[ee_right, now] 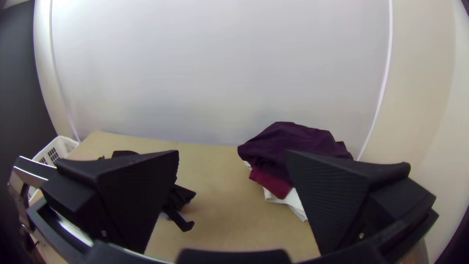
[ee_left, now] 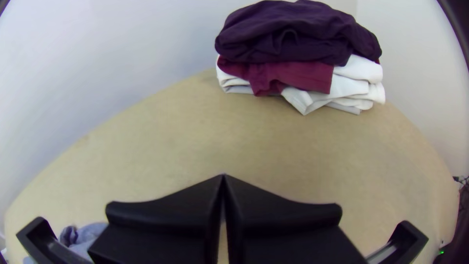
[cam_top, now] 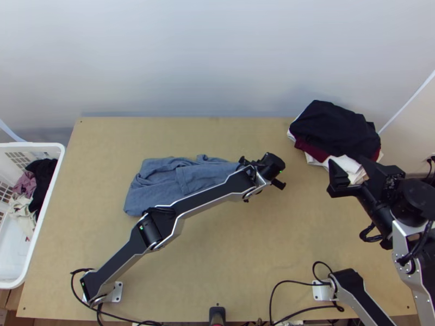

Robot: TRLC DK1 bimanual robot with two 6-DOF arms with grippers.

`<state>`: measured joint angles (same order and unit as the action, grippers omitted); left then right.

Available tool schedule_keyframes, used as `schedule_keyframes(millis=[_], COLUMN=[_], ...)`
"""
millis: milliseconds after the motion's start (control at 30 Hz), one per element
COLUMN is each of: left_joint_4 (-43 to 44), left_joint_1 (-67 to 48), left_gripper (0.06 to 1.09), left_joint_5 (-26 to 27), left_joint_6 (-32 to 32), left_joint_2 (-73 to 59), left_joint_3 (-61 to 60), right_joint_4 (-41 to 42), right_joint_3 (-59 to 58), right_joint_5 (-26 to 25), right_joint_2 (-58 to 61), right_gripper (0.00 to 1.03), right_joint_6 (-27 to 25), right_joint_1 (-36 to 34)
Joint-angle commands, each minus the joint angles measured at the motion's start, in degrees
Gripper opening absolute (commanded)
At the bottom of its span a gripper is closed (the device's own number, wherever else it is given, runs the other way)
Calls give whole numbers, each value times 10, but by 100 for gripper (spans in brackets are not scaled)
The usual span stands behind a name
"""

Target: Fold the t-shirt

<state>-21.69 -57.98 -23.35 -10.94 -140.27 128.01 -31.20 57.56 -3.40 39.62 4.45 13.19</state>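
The blue-grey t-shirt lies on the bench, left of its middle and closer to the far edge than to the near edge; it is creased, with parts of the cloth lying one over another. The left arm passes across above its near side. The left gripper is just beyond the shirt's right end, with its two fingers pressed together. The right gripper has its fingers spread wide, near the pile of folded clothes at the far right corner. Beside the left edge stands a white basket with clothes inside.
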Motion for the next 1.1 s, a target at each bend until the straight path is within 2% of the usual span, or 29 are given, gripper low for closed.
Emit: schedule_keyframes(millis=[0, 33, 67, 367, 533, 700, 967, 1067], left_joint_4=[6, 4, 3, 18, 3, -42, -109, -122], left_joint_1=[-17, -19, -20, 15, 58, 128, 240, 271], left_gripper=[67, 97, 104, 104, 104, 104, 104, 104], left_joint_5=[0, 0, -2, -6, -18, -38, -35, -33], left_joint_6=[7, 19, 23, 28, 51, 70, 77, 74], left_joint_2=[-6, -1, 6, 88, 123, 159, 261, 312], left_joint_3=[22, 22, 22, 22, 19, 15, -39, -90], right_joint_4=[-15, -25, -33, -49, -67, -76, -78, -78], right_joint_3=[26, 26, 26, 26, 29, 31, 2, -11], right_joint_5=[1, 1, 1, 1, 1, 1, -21, -42], right_joint_2=[15, 20, 26, 26, 23, 35, 90, 122], right_gripper=[98, 98, 98, 98, 98, 98, 98, 98], right_joint_6=[11, 11, 10, 10, 16, 20, -79, -134], right_joint_1=[20, 25, 32, 35, 41, 92, 232, 279])
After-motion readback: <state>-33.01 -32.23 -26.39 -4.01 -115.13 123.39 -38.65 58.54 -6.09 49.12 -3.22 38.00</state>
